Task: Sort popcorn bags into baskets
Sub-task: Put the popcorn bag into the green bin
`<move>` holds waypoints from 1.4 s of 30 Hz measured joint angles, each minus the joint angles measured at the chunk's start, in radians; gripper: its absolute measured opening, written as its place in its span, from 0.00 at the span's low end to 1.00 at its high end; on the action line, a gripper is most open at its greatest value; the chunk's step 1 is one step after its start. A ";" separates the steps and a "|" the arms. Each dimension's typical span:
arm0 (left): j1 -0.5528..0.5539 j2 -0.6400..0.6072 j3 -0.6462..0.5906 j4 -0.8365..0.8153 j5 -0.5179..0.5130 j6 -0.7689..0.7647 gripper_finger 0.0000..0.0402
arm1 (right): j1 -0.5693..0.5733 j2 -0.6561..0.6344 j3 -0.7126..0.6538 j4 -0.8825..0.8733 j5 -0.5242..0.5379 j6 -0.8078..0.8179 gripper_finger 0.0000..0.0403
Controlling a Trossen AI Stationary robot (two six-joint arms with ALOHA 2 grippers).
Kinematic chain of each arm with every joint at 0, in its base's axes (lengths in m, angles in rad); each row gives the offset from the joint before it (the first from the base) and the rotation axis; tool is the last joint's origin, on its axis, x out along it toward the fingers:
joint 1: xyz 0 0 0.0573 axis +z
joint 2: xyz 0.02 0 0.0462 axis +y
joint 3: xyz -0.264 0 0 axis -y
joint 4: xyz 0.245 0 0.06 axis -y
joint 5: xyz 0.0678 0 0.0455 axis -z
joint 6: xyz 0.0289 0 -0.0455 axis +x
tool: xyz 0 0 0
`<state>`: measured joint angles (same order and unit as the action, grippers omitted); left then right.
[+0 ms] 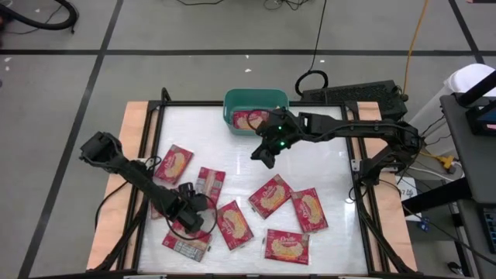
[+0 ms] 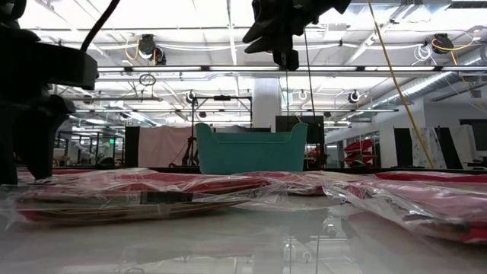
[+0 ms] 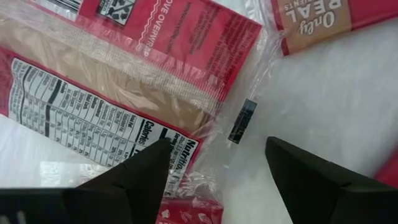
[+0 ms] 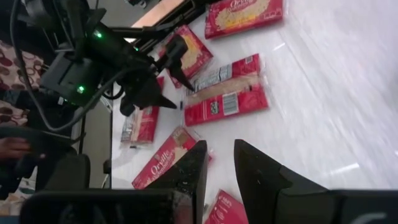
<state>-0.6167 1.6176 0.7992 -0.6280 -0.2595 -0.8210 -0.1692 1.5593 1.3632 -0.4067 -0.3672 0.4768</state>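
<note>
**A:** Where were your fingers at that moment?

**B:** Your left gripper [image 3: 214, 165] had its two dark, wedge-shaped fingers [image 3: 140, 177] spread wide with nothing between them, low over a packet lying back-up [image 3: 106, 93]: red film, a white nutrition panel, a tan band and a clear crinkled seam. In the high view that left gripper [image 1: 191, 215] sat at the near left of the table [image 1: 333, 163], among the popcorn bags.

**A:** And your right?

**B:** Your right gripper [image 4: 219, 165] had its fingers drawn close with only a narrow slit between them, and they gripped nothing. It hung in the air just in front of the teal basket [image 1: 256, 97], clear of the tabletop.

**A:** Where did the bags lie?

**B:** One flat red packet [image 1: 249, 119] lay inside the basket, a smooth plastic tub with rounded corners and a rolled rim. The rest were scattered on the glossy white table: one [image 1: 175, 164] near the left arm, another [image 1: 270, 195] at the centre, one more [image 1: 287, 246] at the near edge. All were flat rectangles in shiny wrap.

**A:** What could you not make out?

**B:** Your left arm covered parts of the packets beneath it, so I couldn't count them exactly. The low view showed the wrappers only edge-on, and the basket's [image 2: 251, 148] contents were hidden behind its wall.
</note>
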 joint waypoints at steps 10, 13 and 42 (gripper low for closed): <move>0.026 0.004 -0.003 0.060 -0.032 0.130 0.33 | 0.001 0.000 0.000 -0.006 0.000 -0.026 0.19; 0.053 0.005 -0.004 0.083 -0.038 0.165 0.17 | 0.001 0.000 0.000 -0.006 0.000 -0.029 0.19; 0.323 -0.546 -0.006 0.202 -0.039 0.184 0.00 | -0.006 -0.003 0.000 0.036 -0.001 -0.049 0.19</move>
<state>-0.2936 1.0712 0.7929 -0.4258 -0.2989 -0.6373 -0.1756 1.5565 1.3633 -0.3710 -0.3686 0.4282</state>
